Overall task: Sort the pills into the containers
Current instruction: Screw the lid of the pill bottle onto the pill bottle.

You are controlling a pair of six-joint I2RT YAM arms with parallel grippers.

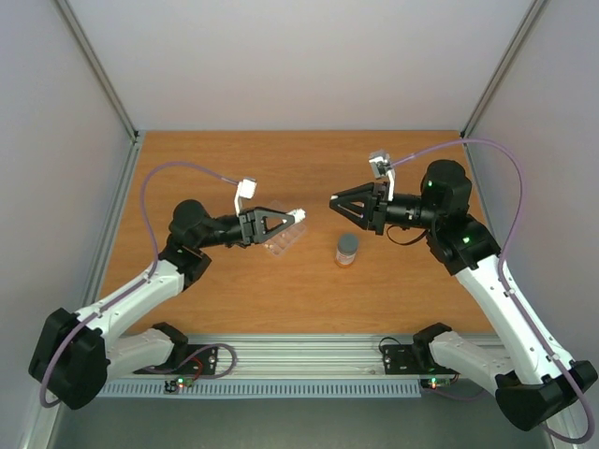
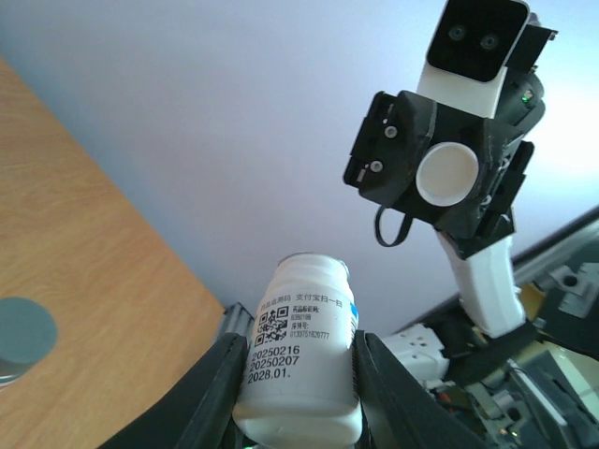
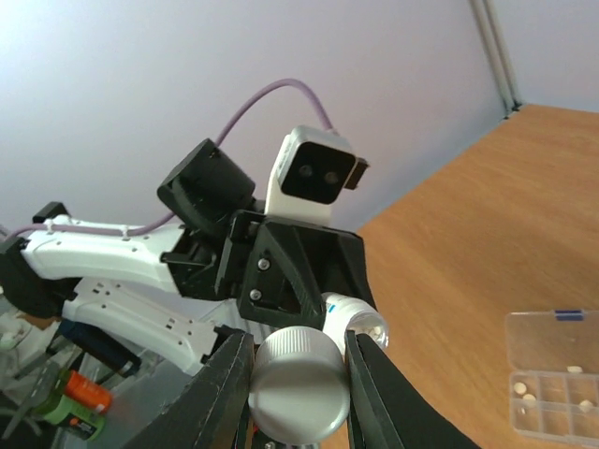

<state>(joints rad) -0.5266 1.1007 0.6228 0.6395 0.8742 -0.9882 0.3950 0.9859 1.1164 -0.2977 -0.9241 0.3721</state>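
Note:
My left gripper [image 1: 298,217] [image 2: 298,341] is shut on a white pill bottle [image 2: 301,351] with black printed dates, held in the air above the table. Its mouth is uncapped and faces the right arm, with pale pills [image 3: 374,329] showing inside. My right gripper [image 1: 332,199] [image 3: 298,346] is shut on the bottle's white ribbed cap [image 3: 298,385] [image 2: 447,175], a short way from the bottle's mouth. The clear pill box [image 1: 284,241] [image 3: 552,374] lies on the table under the left gripper. Some of its cells hold small whitish pills [image 3: 530,384].
A small bottle with a grey cap [image 1: 347,249] [image 2: 21,332] stands on the wooden table [image 1: 206,178] between the two grippers. Pale walls enclose the table at the left, back and right. An aluminium rail [image 1: 309,348] runs along the near edge.

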